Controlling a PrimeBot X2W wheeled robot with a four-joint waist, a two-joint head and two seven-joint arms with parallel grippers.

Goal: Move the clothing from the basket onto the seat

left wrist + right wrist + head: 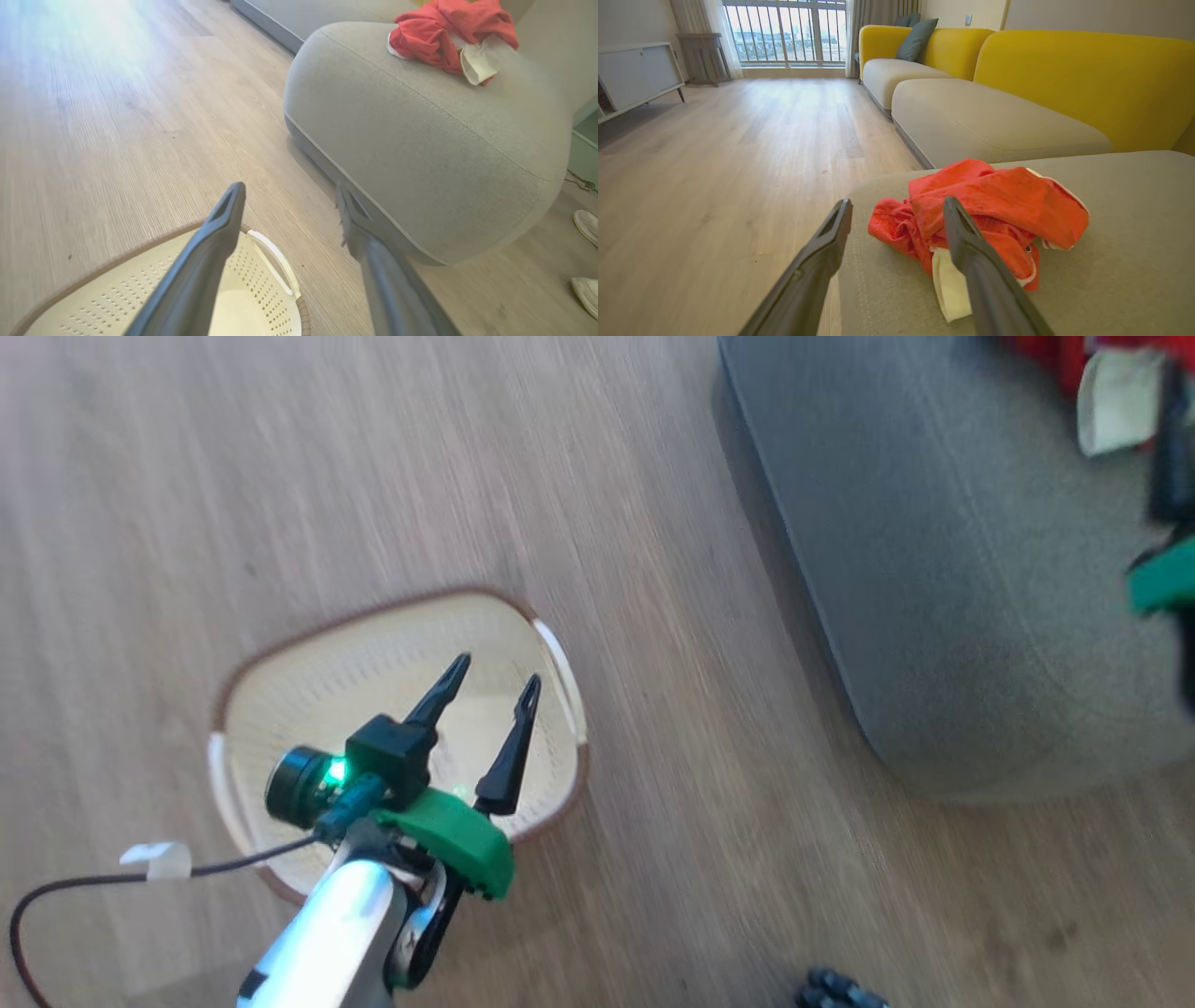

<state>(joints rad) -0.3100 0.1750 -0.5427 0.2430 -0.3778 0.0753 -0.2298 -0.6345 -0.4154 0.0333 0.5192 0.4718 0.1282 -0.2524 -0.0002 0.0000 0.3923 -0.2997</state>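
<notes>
The soft bright red clothing with white parts (980, 219) lies in a crumpled heap on top of the large grey fabric-upholstered seat (420, 140), towards its far side, with a white piece hanging out at the near edge of the heap. A line of stitching runs along the seat's rounded edge. The right tool (897, 201) hangs just near of the heap with its two dark fingers spread wide and nothing between them. To the left of the seat, on the pale wood-plank floor (280, 476), stands the small cream-white perforated plastic basket with a brown woven-look rim (317, 700) and white side handles; its walls and pale floor show, though the head view is too blurred to read anything on it. The left tool (497, 670) is above the basket, fingers wide apart and holding nothing. A white tag (159, 861) is wrapped on the dark cable at the left arm; its face cannot be read. Beyond the seat stand more grey cushions with yellow backs (1064, 70), a teal pillow (917, 37), a railed window (784, 32) and a white cabinet (635, 70) on the far left. Two white shoes (586, 224) lie on the floor right of the seat.
</notes>
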